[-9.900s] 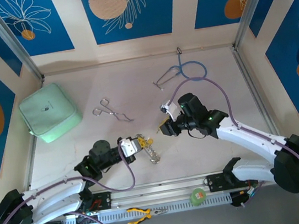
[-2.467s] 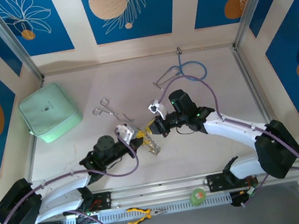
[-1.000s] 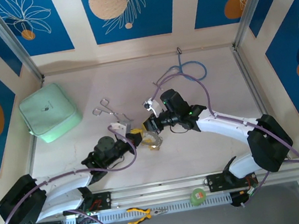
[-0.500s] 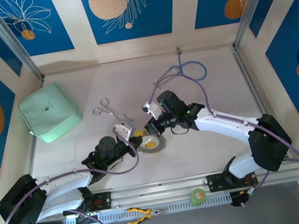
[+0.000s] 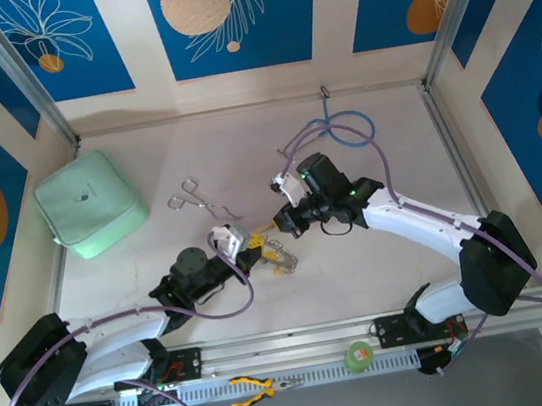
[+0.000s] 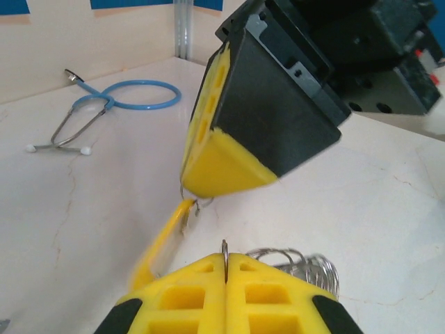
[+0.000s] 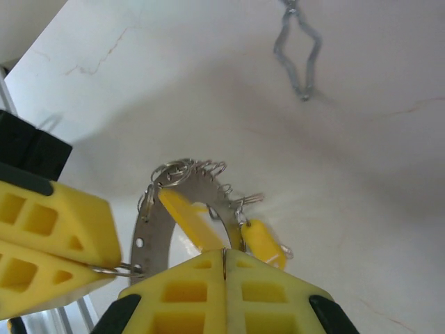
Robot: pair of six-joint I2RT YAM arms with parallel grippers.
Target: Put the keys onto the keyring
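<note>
At the far left of the table (image 5: 142,150), a mint-green zipped pouch (image 5: 89,203) is lying shut, its contents hidden. Silver forceps (image 5: 203,202) are resting just to its right, apart from everything else.

Near the table's middle, the left gripper (image 6: 226,259) is reaching in from the left. Its yellow fingers are pressing together on a thin metal edge at the rim of the keyring (image 7: 149,229), and the right wrist view is showing a small wire loop of that rim caught at its tip. The keyring is hanging from the left gripper, small silver loops fringing its flat band.

One yellow-headed key is hanging on it, beside the right rim; another, seen across the open centre, is hanging from the right gripper.

The right gripper (image 7: 222,254) is clear of the keyring, fingers closed on that other key's small wire ring.

Farther right, a blue-tubed stethoscope (image 5: 337,131) is lying by the back wall.

Along the near edge, a slotted rail (image 5: 325,369) is holding yellow-handled pliers (image 5: 262,388) and a green roll (image 5: 358,356).
</note>
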